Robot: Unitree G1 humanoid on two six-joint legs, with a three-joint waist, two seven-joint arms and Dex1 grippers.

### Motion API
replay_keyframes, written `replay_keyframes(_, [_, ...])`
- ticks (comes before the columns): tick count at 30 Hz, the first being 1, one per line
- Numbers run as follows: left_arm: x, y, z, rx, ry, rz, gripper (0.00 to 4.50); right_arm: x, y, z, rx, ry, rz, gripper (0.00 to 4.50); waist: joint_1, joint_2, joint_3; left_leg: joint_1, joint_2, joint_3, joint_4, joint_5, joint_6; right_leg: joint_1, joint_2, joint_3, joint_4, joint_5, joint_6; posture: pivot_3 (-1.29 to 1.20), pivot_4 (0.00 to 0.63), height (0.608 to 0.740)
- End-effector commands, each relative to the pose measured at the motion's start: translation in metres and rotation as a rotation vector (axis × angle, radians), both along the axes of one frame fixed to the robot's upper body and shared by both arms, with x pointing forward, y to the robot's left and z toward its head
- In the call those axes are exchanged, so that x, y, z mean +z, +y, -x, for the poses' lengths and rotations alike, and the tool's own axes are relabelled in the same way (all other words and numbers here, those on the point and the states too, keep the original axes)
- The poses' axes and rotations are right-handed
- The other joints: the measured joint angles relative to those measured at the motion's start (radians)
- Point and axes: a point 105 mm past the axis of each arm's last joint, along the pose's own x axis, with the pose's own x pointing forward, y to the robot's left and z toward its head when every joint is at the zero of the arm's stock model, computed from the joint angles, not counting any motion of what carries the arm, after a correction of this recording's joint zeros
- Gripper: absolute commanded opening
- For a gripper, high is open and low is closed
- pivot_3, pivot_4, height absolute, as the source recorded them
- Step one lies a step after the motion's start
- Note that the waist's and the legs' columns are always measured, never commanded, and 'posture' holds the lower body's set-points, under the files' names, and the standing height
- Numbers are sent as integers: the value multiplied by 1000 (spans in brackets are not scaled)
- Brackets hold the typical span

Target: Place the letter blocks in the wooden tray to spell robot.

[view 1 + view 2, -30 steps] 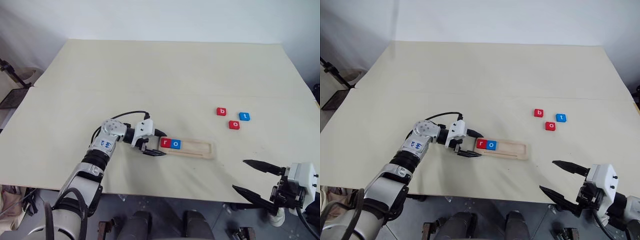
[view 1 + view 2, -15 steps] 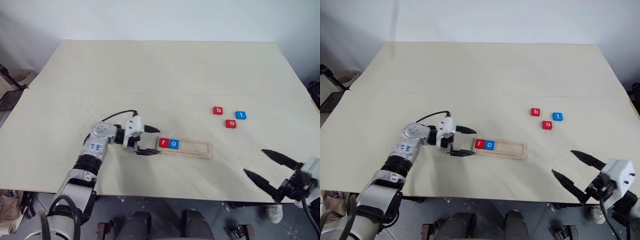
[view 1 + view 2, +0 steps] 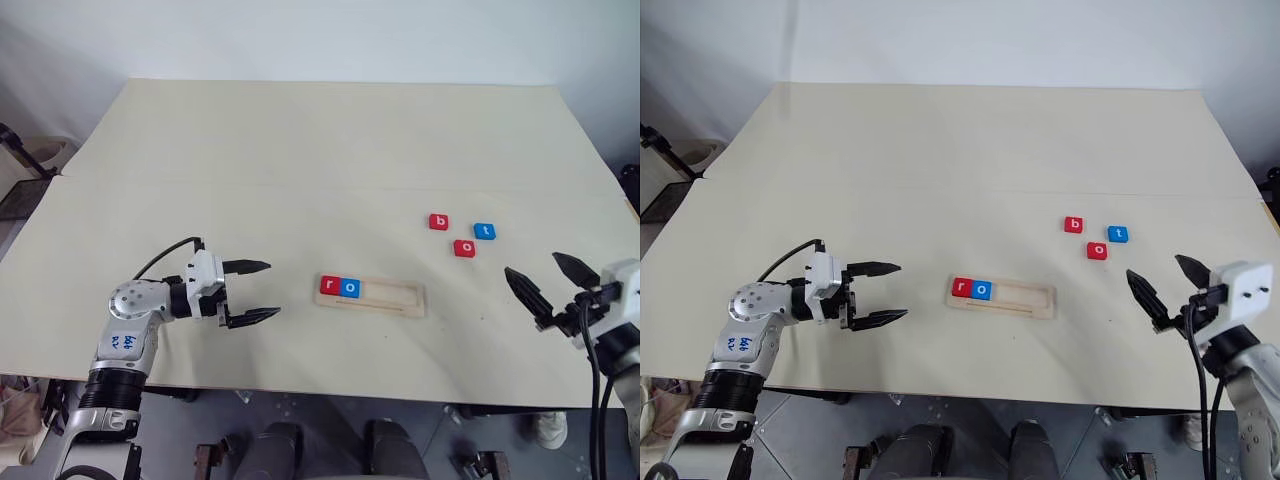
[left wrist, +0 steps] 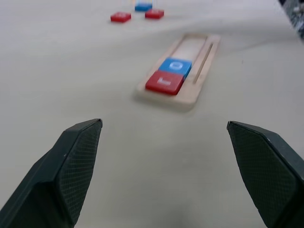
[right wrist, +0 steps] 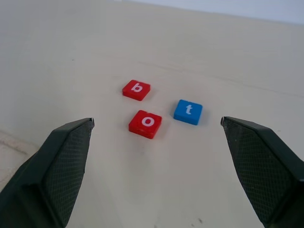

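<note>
Two letter blocks sit in the wooden tray; three more lie loose on the pale table.

The table [image 3: 300, 150] is a broad cream surface with a faint seam running across it from side to side, set against a plain white wall [image 3: 320, 35], with grey floor showing past its near edge. The wooden tray [image 3: 385, 296] lies near the middle of the near edge, holding a red r block [image 3: 330, 285] at its left end and a blue o block [image 3: 350, 288] touching it. Toward the right edge lie a red b block [image 3: 439, 222], a blue t block [image 3: 485, 231] and a red o block [image 3: 465, 248], close together but apart. The left gripper [image 3: 257, 291] hovers near the tray's left end, fingers spread wide and empty. The right gripper [image 3: 546, 279], also wide and empty, hangs by the right edge near the loose blocks.
</note>
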Motion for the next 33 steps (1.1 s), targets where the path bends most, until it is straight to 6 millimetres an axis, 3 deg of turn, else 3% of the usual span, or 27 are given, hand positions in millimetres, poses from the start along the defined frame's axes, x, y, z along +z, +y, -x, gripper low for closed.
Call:
replay_keyframes(1, [16,-8,6,-29,-41,51,4464,12,-4,-17,-21,45,40,4500,0,0,0,0,0,0,0,0,0,0,0,0,0,0,0,0,150,740])
replay_keyframes(7, [23,-22,10,-57,-50,87,4464,23,2,-60,-4,208,100,4500,-9,0,0,-1,1,1,-1,0,0,-2,0,0,0,0,0,0,150,740])
replay_keyframes(13, [27,-35,9,-77,-72,108,4464,15,17,-79,25,290,131,4500,-13,0,0,-4,0,1,-1,0,0,-4,0,-1,-1,0,0,0,150,740])
replay_keyframes(33, [32,-38,6,-96,-74,101,4464,3,32,-89,1,321,94,4500,-22,0,0,-4,0,2,-1,0,0,-6,0,-1,0,0,0,0,150,740])
